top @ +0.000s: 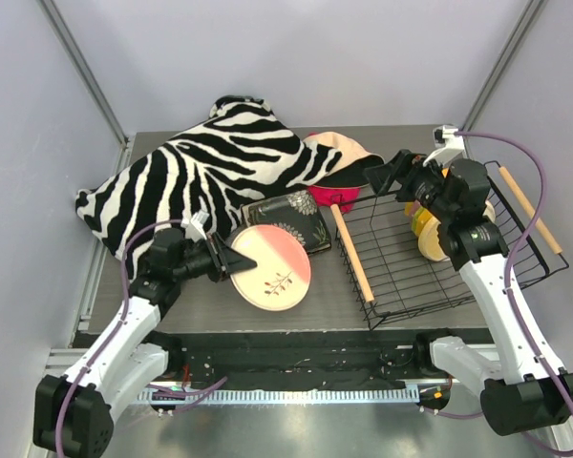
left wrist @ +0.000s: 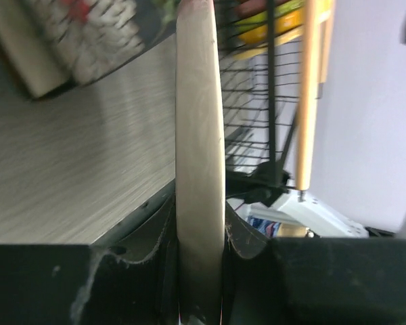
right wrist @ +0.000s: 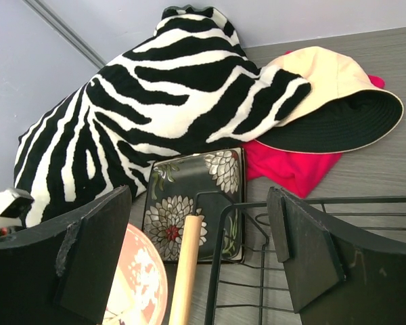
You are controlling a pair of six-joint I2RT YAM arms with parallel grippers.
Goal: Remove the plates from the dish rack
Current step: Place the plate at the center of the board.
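My left gripper (top: 231,260) is shut on the rim of the round pink-cream plate (top: 270,267), which is held left of the dish rack (top: 439,258). In the left wrist view the plate (left wrist: 199,135) stands edge-on between my fingers (left wrist: 250,237). The dark square plate with big flowers (top: 286,221) lies flat just behind it and also shows in the right wrist view (right wrist: 183,196). My right gripper (top: 387,176) is open and empty above the rack's far left corner (right wrist: 220,271). Yellow-green and orange plates (top: 428,234) stand in the rack under the right arm.
A zebra-striped cloth (top: 201,172) fills the back left. A peach hat (top: 339,153) and a red cloth (top: 327,198) lie behind the rack. The rack's wooden handles (top: 351,253) run along its left and right sides.
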